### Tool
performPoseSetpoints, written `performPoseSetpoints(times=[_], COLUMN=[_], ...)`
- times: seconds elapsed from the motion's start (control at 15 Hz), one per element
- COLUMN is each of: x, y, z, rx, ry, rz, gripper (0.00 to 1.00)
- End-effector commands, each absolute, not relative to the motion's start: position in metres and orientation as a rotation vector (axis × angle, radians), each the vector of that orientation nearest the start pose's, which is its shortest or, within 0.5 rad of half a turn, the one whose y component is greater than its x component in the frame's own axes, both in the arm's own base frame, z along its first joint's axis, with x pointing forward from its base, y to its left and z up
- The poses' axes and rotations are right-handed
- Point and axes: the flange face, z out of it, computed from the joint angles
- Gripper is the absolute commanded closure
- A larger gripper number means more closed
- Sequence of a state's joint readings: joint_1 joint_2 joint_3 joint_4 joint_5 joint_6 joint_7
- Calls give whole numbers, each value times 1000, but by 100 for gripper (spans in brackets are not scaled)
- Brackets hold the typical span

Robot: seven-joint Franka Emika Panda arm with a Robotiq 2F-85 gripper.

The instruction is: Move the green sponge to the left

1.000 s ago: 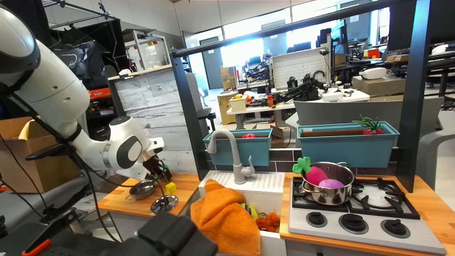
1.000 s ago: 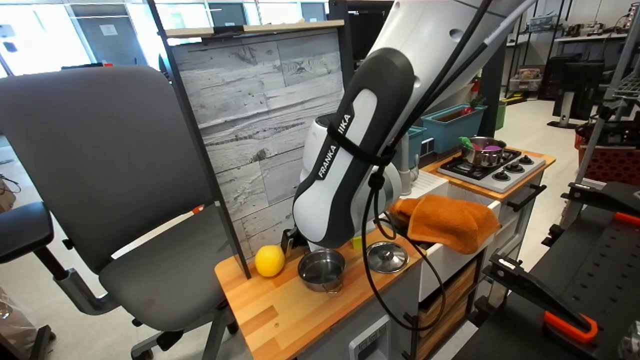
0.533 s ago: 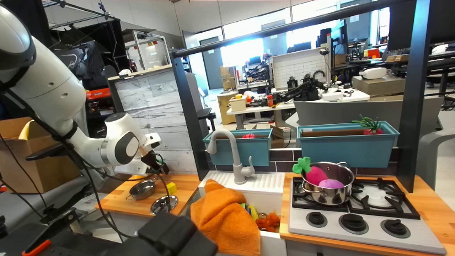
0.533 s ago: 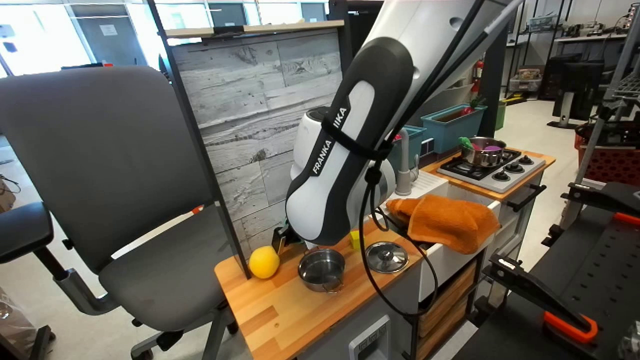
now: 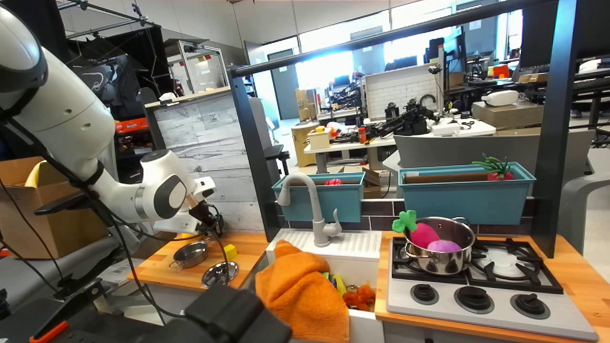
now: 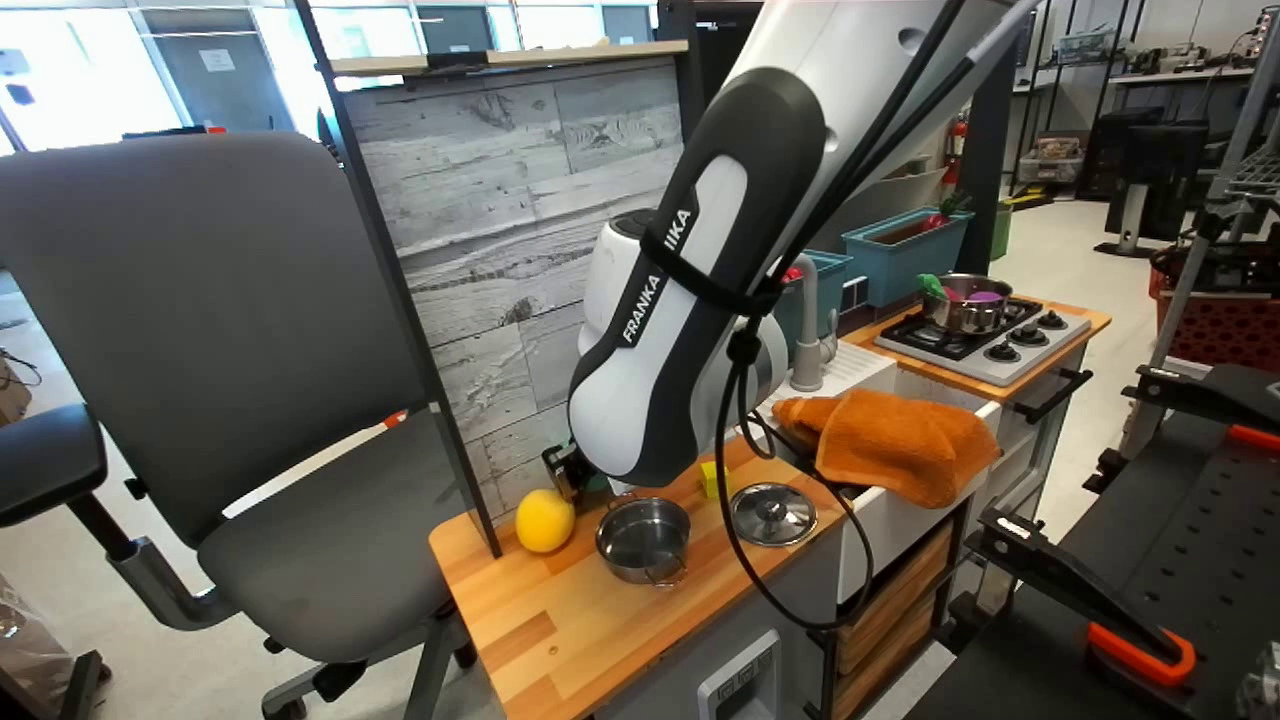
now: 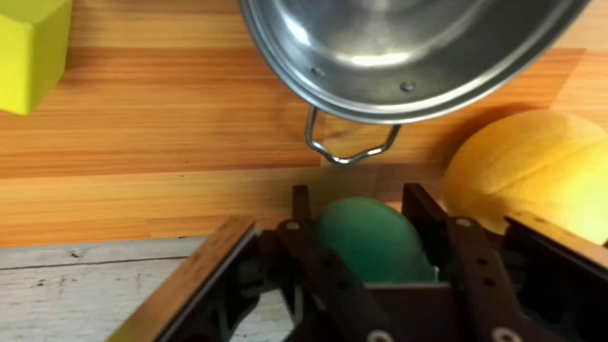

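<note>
A small lime-yellow block [image 7: 33,57] stands on the wooden counter at the wrist view's upper left. It shows beside the pot in both exterior views [image 5: 229,251] [image 6: 711,480]. My gripper [image 7: 357,194] is open around the green sponge, low over the counter near the wall. The sponge, dark green and rounded, shows between the fingers; a gap appears near the fingertips, and whether it touches them I cannot tell. Just outside one finger sits a yellow ball [image 7: 527,166]. The arm hides most of the gripper [image 6: 565,470] in the exterior views.
A steel pot [image 7: 380,90] with a wire handle lies close in front of the fingers, its metal lid [image 6: 774,514] farther along. Grey wood wall [image 7: 95,285] borders the counter. An orange cloth [image 5: 300,290] drapes over the sink; another pot [image 5: 441,247] stands on the stove.
The arm has shifted slightly toward the yellow ball's end of the counter, and the jaws have parted. The yellow ball moved a little left, then back right. The sponge has moved left with the gripper.
</note>
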State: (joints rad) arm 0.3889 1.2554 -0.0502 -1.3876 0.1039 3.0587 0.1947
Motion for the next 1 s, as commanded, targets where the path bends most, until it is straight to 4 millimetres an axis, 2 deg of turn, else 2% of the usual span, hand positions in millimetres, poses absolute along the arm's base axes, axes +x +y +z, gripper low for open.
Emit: performPoseSetpoints(times=[0.0,0.13,0.2,0.67,0.73,0.93], x=[667,666,665,653,661,659], y=[236,236,236,237,240,239], z=[3,4,4,13,0,-1], rx=[-2982,-2979,-2977,-2916,-2944,-2943], ry=[-170,-178,-184,-223,-194,-192], rz=[-607,-616,-617,-679,-659,-657], gripper=[16,2,0,0,0,0])
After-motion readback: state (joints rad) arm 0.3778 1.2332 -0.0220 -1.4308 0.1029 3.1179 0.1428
